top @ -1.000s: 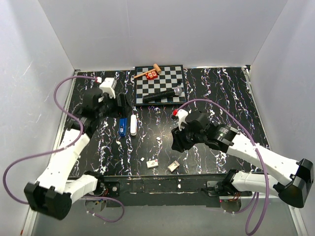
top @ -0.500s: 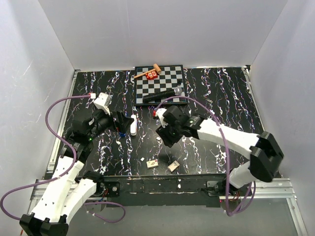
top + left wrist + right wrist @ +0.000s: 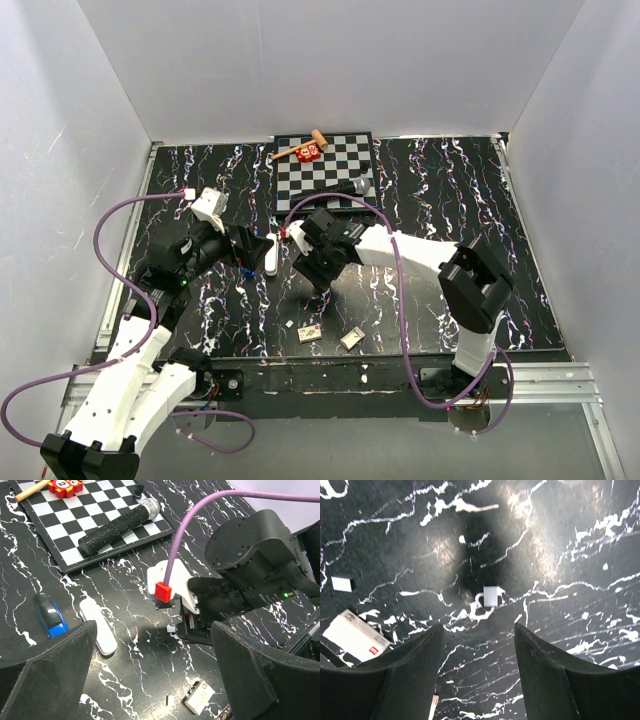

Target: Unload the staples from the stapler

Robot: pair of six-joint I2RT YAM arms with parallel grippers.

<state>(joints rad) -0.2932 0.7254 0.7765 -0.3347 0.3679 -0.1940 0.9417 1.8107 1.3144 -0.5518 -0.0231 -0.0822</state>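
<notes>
The stapler point(image 3: 50, 616) lies flat on the desk point(image 3: 135, 590), in the left half of the top view, with its blue body and black end in plain sight from the left wrist. Its long axis runs away from the arm bases, parallel to the slim white object point(image 3: 98, 626) just beside it on the right.

The left fingers point(image 3: 45, 675) are spread wide and empty. They hang high over this pair, but the gap between them sits more over the white object and bare desk. The stapler lies off to the outer side, just past the tip of the left-hand finger.

The right fingers point(image 3: 405, 675) are parted too, grasping nothing, and point down at a small white piece point(image 3: 491, 596) on the far side of the white object.

The left arm is clearly the nearer one. I judge it needs to tip downward and descend a long way to straddle the stapler across its narrow width, without catching the white neighbour.
</notes>
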